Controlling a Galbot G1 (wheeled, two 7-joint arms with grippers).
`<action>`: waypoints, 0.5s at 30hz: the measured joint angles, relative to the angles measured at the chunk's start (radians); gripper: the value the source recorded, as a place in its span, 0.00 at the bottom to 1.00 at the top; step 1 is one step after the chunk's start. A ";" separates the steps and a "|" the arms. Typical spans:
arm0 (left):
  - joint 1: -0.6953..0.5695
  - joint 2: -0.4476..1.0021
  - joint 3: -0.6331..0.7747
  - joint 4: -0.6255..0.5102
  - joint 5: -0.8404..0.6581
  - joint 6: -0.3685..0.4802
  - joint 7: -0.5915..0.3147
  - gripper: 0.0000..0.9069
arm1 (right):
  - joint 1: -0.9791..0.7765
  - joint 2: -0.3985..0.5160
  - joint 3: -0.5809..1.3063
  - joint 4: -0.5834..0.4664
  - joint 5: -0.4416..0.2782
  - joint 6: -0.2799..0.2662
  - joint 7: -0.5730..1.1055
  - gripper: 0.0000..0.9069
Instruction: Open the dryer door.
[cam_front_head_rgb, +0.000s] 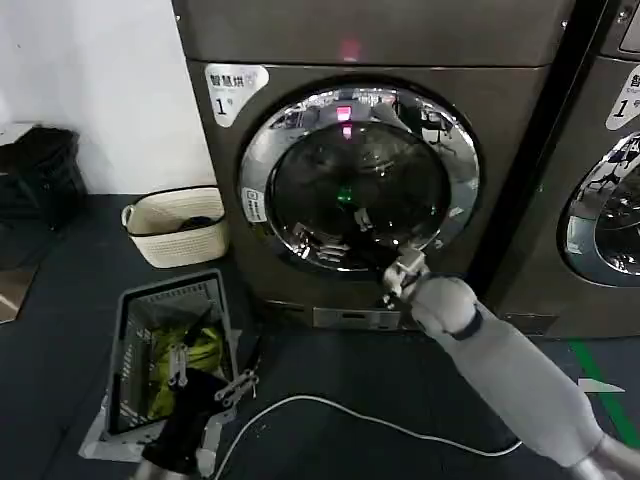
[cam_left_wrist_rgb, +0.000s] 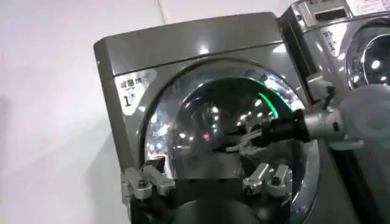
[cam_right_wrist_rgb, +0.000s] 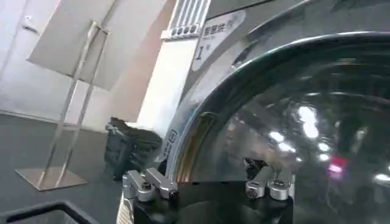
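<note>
The dryer door (cam_front_head_rgb: 358, 178) is a big round porthole with a shiny chrome ring and dark glass, and it faces me in the head view. My right arm reaches up from the lower right. Its gripper (cam_front_head_rgb: 375, 255) is at the door's lower part, close to the glass, and also shows in the left wrist view (cam_left_wrist_rgb: 241, 141). In the right wrist view the right gripper (cam_right_wrist_rgb: 210, 190) stands open, with the door (cam_right_wrist_rgb: 292, 122) just ahead and a narrow brownish strip along the door's edge. My left gripper (cam_front_head_rgb: 205, 385) hangs open and low on the left, and points at the dryer door (cam_left_wrist_rgb: 225, 115).
A grey crate (cam_front_head_rgb: 135, 310) with yellow-green cloth lies under the left gripper. Behind it is a cream basket (cam_front_head_rgb: 175, 225). A white cable (cam_front_head_rgb: 330, 408) runs across the dark floor. A second machine (cam_front_head_rgb: 610, 200) stands at the right, and a black bag (cam_front_head_rgb: 40, 170) at the far left.
</note>
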 joint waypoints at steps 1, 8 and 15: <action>0.000 -0.001 0.000 0.000 0.000 0.000 0.000 1.00 | 0.006 0.006 -0.004 -0.009 -0.001 0.002 -0.002 1.00; 0.002 -0.003 -0.003 0.000 0.001 -0.002 0.000 1.00 | 0.053 0.063 -0.027 -0.089 -0.010 0.017 -0.014 1.00; 0.006 -0.007 -0.006 -0.003 0.001 -0.005 0.000 1.00 | 0.089 0.122 -0.033 -0.171 -0.029 0.035 -0.028 1.00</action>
